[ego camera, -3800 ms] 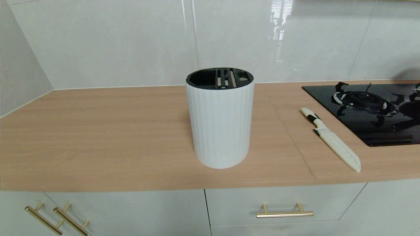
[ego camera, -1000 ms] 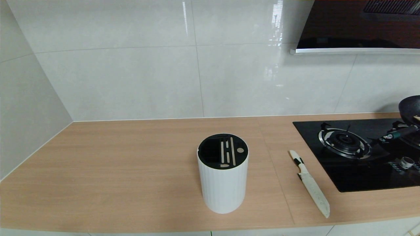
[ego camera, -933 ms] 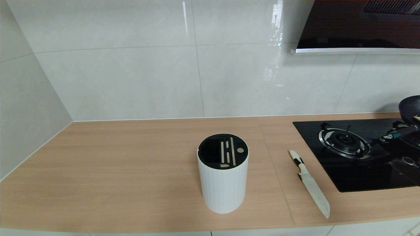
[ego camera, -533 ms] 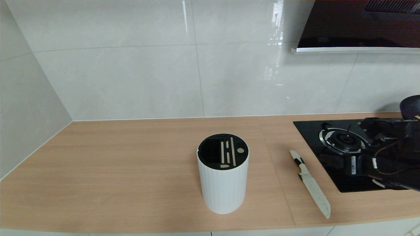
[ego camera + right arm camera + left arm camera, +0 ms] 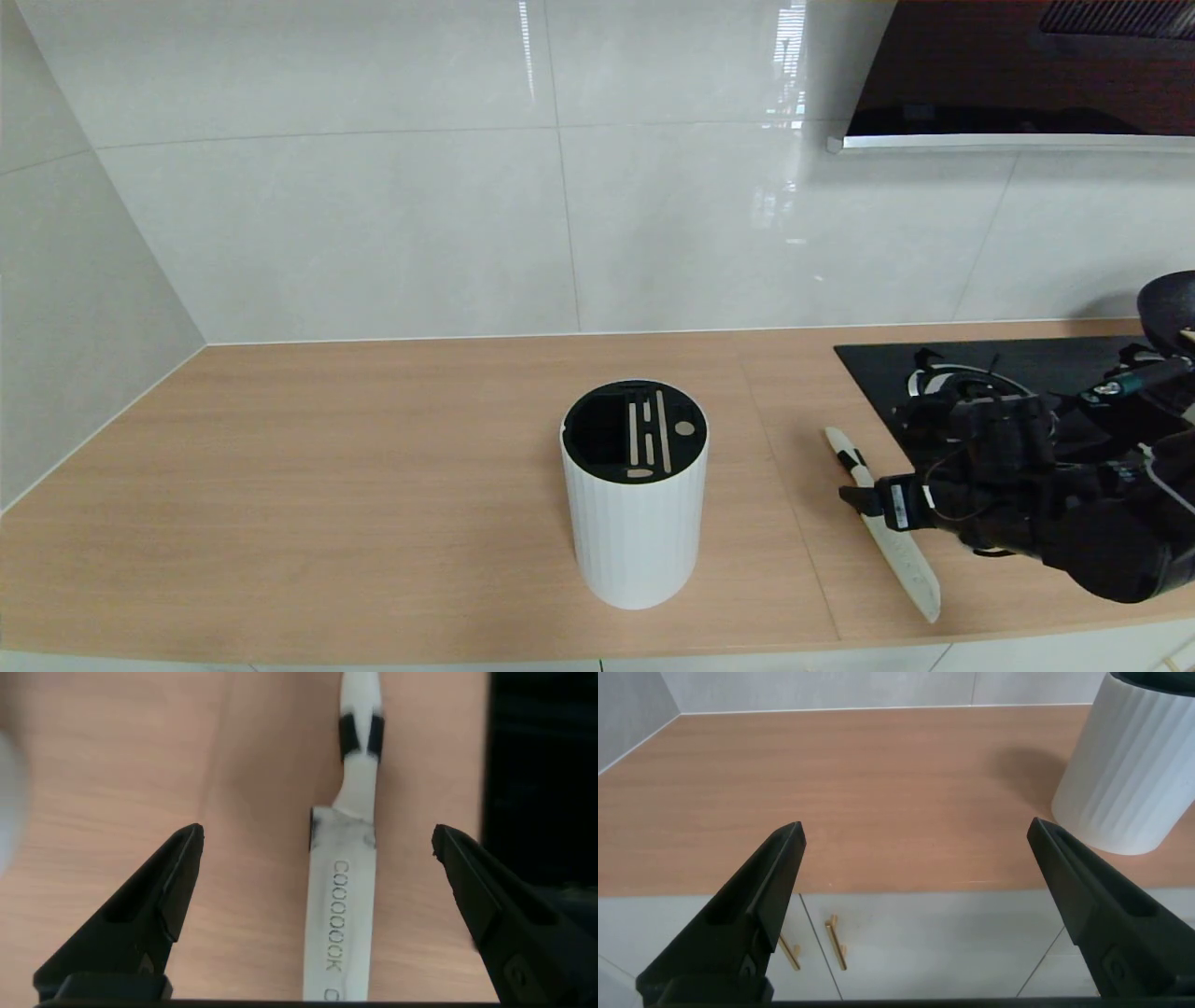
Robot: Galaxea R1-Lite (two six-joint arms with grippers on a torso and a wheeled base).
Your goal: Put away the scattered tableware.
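Note:
A white knife (image 5: pixel 892 541) with a cream and black handle lies flat on the wooden counter (image 5: pixel 373 467), right of the white ribbed knife holder (image 5: pixel 635 523). The holder stands upright, its black slotted top (image 5: pixel 635 431) facing up. My right gripper (image 5: pixel 873 499) hovers over the knife near where handle meets blade. In the right wrist view the knife (image 5: pixel 348 877) lies between the fingers of the right gripper (image 5: pixel 318 849), which is open and holds nothing. My left gripper (image 5: pixel 915 840) is open near the counter's front edge, left of the holder (image 5: pixel 1134 765).
A black gas hob (image 5: pixel 1018 392) with a burner sits just right of the knife, and a dark pan (image 5: pixel 1167 313) is at the far right. A tiled wall (image 5: pixel 467 187) backs the counter. Cabinet handles (image 5: pixel 836 943) show below the front edge.
The head camera shifted to a higher, farther-off look at the counter. Over the last second my right arm came in from the right, crossing the hob to above the knife.

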